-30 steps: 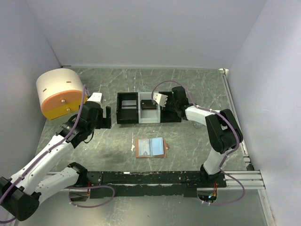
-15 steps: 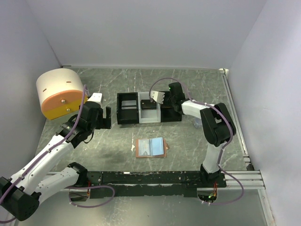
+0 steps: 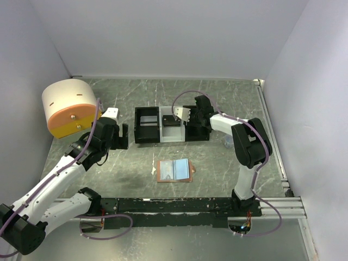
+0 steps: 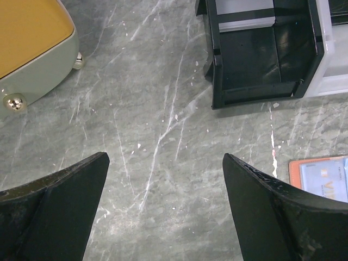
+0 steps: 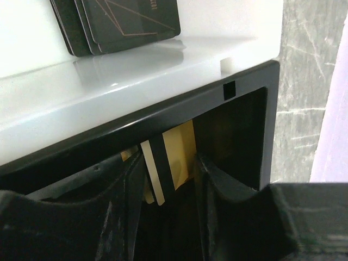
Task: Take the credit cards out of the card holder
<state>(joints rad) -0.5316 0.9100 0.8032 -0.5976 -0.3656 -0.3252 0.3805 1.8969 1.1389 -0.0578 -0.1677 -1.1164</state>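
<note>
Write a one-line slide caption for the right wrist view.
Right gripper, jaws parted, at the tray's black compartment with a pale yellow card between its fingers; dark cards lie in the white compartment.

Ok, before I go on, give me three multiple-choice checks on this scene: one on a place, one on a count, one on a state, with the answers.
1. Where in the tray do the dark cards lie?
A. the white middle compartment
B. the left black compartment
C. the right black compartment

2. How many compartments does the tray have?
A. two
B. three
C. four

3. How is the card holder?
A. folded shut
B. lying open on the table
C. standing in the tray

Answers:
1. A, they rest on the white floor.
2. B, black, white and black sit side by side.
3. B, its blue lining faces up, in front of the tray.
</note>
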